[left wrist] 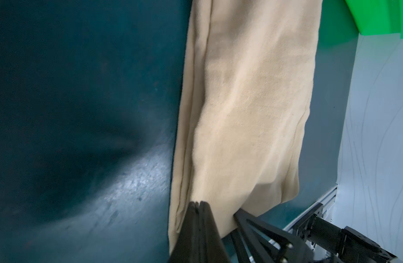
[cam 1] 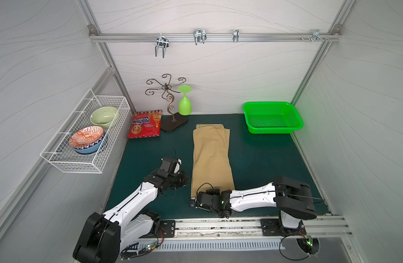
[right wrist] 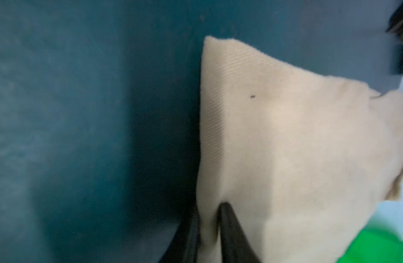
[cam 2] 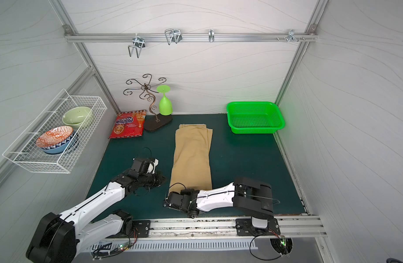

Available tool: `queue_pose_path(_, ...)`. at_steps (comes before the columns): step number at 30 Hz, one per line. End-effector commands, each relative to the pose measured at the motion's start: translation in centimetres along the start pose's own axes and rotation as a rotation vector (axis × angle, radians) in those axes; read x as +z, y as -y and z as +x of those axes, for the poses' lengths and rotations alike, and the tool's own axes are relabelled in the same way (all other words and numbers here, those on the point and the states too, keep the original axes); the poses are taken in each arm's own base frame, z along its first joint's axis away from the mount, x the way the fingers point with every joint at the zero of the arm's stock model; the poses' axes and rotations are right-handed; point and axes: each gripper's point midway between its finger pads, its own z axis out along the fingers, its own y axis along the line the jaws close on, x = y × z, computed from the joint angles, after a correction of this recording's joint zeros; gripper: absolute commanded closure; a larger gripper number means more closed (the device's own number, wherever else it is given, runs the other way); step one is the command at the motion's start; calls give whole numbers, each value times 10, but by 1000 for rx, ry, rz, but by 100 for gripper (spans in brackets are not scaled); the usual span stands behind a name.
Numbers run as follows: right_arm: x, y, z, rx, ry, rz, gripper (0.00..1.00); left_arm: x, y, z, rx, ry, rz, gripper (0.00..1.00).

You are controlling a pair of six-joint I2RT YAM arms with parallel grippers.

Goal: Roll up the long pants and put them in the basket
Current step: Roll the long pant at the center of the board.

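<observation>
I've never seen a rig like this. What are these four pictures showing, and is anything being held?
This is a tabletop robot with a left arm and a right arm, each ending in a gripper. Two pictures look down from overhead; two come from cameras on the wrists. On the green mat lie the long pants, folded into a narrow strip, with a green basket, a red snack bag, a metal stand and an upturned green goblet behind. The right gripper is closing on a near corner of the pants. The left gripper is shut at their edge; whether it grips cloth I cannot tell.
</observation>
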Motion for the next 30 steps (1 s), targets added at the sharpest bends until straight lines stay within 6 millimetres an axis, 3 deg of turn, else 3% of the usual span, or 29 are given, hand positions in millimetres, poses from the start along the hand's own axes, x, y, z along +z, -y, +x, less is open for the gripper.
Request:
queue_pose_path(1,-2,-39,23,5,-48,-201,91,7,41,-17,51,0,187,100)
queue_pose_path(3,-11,-42,18,34,-23,-244,100,16,51,-13,73,-41,222,100)
queue_pose_path(8,-37,-46,8,116,36,-364,100,43,53,21,174,-186,181,100)
queue_pose_path(14,-70,-48,1,227,93,-528,100,63,12,48,107,-264,77,100)
queue_pose_path(19,-100,-44,-4,337,145,-724,100,73,-4,66,56,-346,47,100)
queue_pose_path(24,-127,-28,-14,416,179,-906,100,77,-15,72,53,-378,7,100)
queue_pose_path(30,-147,9,-31,527,222,-1088,100,63,-12,60,86,-323,-39,100)
